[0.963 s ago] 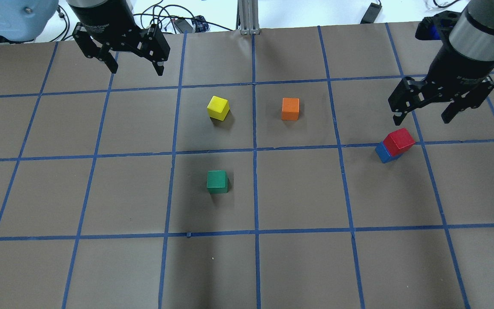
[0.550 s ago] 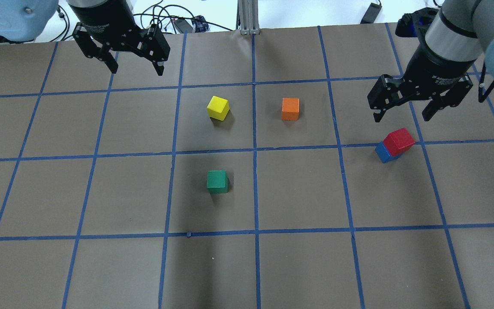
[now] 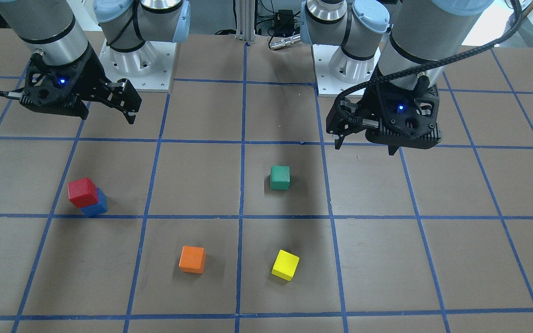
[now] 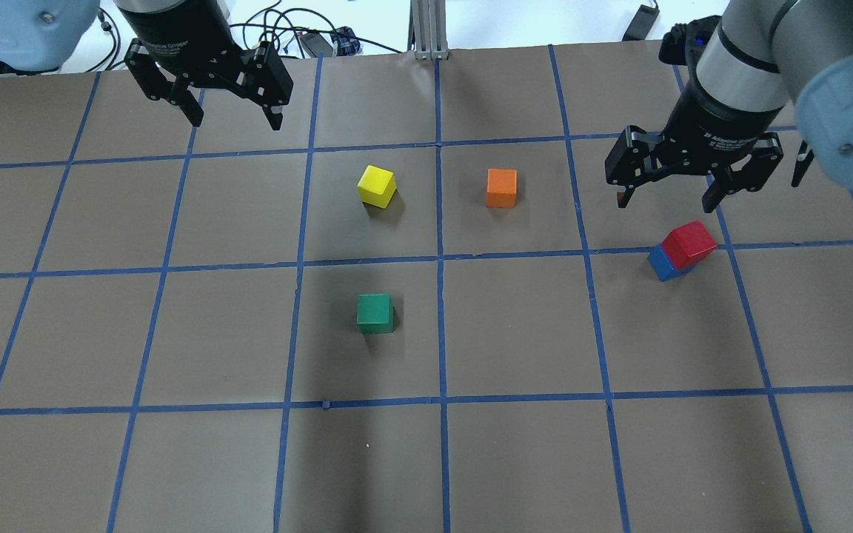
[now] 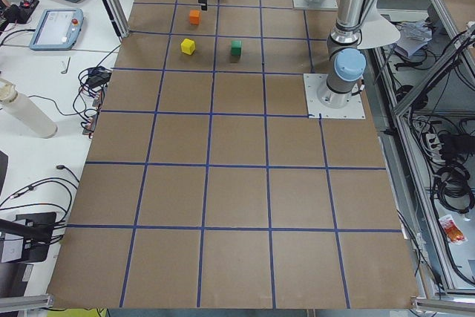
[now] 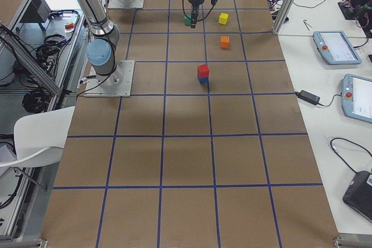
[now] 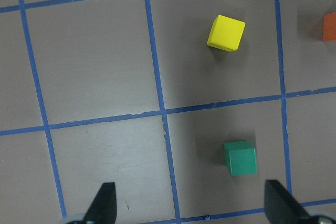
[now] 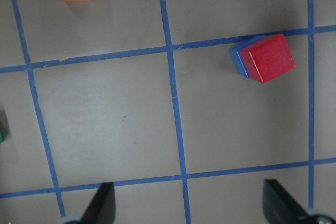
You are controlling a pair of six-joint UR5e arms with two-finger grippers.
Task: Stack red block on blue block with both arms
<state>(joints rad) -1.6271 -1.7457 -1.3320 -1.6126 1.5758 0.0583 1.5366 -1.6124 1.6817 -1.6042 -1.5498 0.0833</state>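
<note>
Now right gripper [image 4: 667, 200] drifts centreward, spread, empty; left gripper [image 4: 235, 120] unmoved, spread; red block [image 4: 689, 243] atop blue block [image 4: 661, 265], orange cube [image 4: 501, 187] near.

Left claw [image 4: 235, 120] and right claw [image 4: 665, 203] aloft, both spread wide, pointing down.

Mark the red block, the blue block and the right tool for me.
red block [image 4: 688, 239], overhead exterior view, top face.
blue block [image 4: 661, 265], overhead exterior view, exposed side face beneath the red block.
right tool [image 4: 665, 205], overhead exterior view, midway between its fingertips.
</note>
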